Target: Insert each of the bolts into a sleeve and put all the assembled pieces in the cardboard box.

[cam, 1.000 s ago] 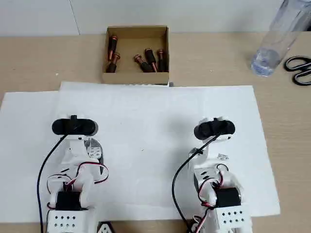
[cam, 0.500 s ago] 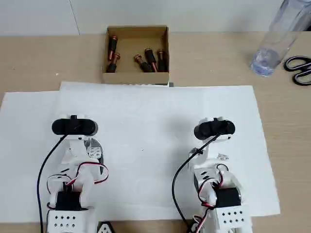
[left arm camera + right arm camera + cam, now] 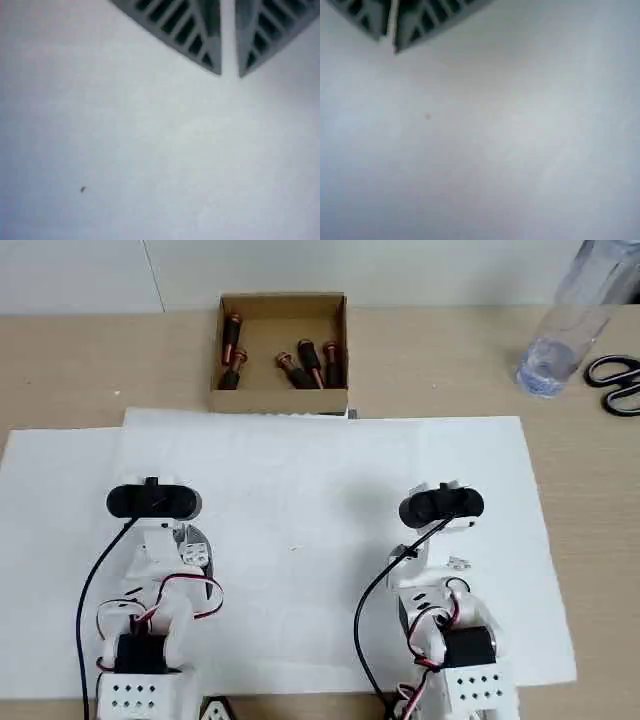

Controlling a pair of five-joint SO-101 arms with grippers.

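- High view: the cardboard box (image 3: pixel 281 400) sits at upper centre of the frame on the worktop (image 3: pixel 90 360), just beyond the far edge of the white paper sheet (image 3: pixel 300 500).
- Five assembled pieces (image 3: pixel 309 361), copper bolt heads on dark sleeves, lie inside the box: two along its left wall and three bunched at the right.
- Judging from this, every piece you can see is boxed, so the task looks finished. Your next move is only a check that each bolt is seated, not another pick.
- One arm (image 3: pixel 150 550) is folded back at lower left of the frame and the other arm (image 3: pixel 440 560) at lower right, both low over the sheet and well apart from the box. I cannot tell you which side is which.
- A bottle (image 3: pixel 560 340) and scissors (image 3: pixel 615 380) lie at the upper right, off the sheet.
- Left wrist view: the left fingers (image 3: pixel 195 35), at upper right, are together but for a thin slit, holding nothing above the paper.
- Right wrist view: the right fingers (image 3: pixel 420 22), at upper left, are pressed together and also hold nothing.
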